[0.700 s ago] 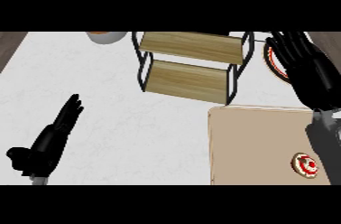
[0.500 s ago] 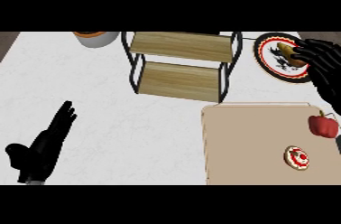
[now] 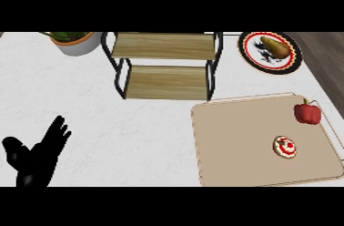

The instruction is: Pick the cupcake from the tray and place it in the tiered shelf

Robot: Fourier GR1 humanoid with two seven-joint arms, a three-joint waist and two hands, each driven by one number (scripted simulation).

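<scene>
Round red-and-white frosted cupcake (image 3: 285, 146) on the beige rectangular tray (image 3: 228, 143), far right of the black left hand (image 3: 37, 157), fingers straight and spread; right hand unseen

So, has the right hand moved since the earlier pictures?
Yes. Earlier it was over the plate to the right of the tiered shelf; now it has left the view, and the plate shows whole.

The tiered shelf (image 3: 164, 61) shows matt wood-grain boards in a thin black metal-looking frame, the tray (image 3: 235, 147) smooth pale wood, the surface (image 3: 101, 129) white marble-like.
</scene>
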